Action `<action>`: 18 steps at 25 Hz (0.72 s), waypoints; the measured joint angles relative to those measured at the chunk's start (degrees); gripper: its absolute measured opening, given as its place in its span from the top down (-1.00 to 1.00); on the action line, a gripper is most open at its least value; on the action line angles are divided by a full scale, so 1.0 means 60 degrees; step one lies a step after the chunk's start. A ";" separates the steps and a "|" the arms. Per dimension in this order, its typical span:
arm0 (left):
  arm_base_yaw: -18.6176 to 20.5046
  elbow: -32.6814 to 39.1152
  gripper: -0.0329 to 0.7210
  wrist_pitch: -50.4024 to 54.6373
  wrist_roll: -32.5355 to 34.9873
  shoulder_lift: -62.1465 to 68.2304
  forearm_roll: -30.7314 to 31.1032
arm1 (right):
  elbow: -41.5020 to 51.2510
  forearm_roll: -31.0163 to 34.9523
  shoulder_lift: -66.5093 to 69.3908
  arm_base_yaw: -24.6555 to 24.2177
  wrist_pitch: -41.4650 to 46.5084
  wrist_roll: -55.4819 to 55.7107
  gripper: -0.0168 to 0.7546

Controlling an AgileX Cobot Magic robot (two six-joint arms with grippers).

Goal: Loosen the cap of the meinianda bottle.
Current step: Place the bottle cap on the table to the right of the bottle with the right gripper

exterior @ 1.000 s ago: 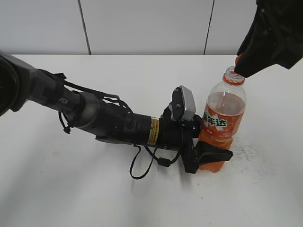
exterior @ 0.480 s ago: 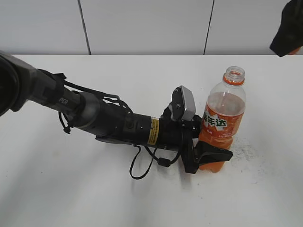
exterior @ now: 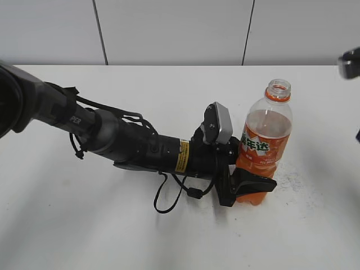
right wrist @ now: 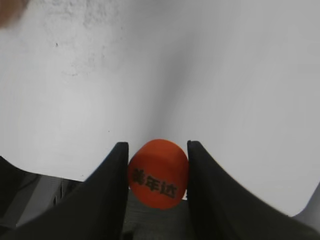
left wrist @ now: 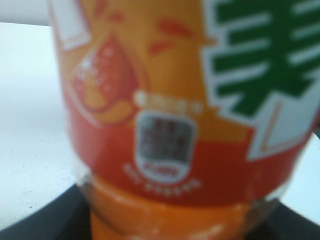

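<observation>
A white table (exterior: 84,225) is filling most of the exterior view, with a pale panelled wall (exterior: 169,28) running along the 12 o'clock edge. The left arm (exterior: 112,138) is lying low across the table, stretching from 9 o'clock toward the centre, with a loose black cable (exterior: 169,197) looping beneath its wrist and a grey camera block (exterior: 218,122) sitting on top. The left gripper (exterior: 247,183) is clamping its black fingers (exterior: 256,183) around the lower body of the meinianda bottle (exterior: 264,146), which is standing upright on the table at about 3 o'clock from the centre, its mouth open and uncapped above the orange neck ring. In the left wrist view the bottle's orange label (left wrist: 175,100) is filling the frame, blurred, with green and white characters at 2 o'clock. A faint grey smudge (exterior: 292,180) is marking the table just at 3 o'clock of the bottle. Only a dark sliver of the right arm (exterior: 350,62) is showing at the 3 o'clock edge. In the right wrist view the right gripper (right wrist: 158,170) is pinching the cap (right wrist: 158,174) between its two dark fingers (right wrist: 112,175) at 6 o'clock, above bare table.
</observation>
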 joint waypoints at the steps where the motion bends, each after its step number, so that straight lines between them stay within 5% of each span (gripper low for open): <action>1: 0.0000 0.0000 -0.35 0.0000 0.0000 0.0000 0.0000 | 0.0350 0.0000 0.0000 -0.0031 -0.0316 0.0124 0.27; 4: 0.0000 0.0000 -0.35 0.0000 0.0000 0.0000 0.0000 | 0.1491 0.0031 0.0000 -0.0082 -0.1604 0.0559 0.27; 12: 0.0000 0.0000 -0.35 -0.0009 0.0000 0.0000 0.0007 | 0.4803 0.0149 -0.0003 -0.0091 -0.7837 0.2676 0.27; 18: 0.0000 0.0000 -0.35 -0.0009 0.0000 0.0000 0.0010 | 0.5289 0.0149 0.0701 -0.0091 -0.9754 0.2953 0.28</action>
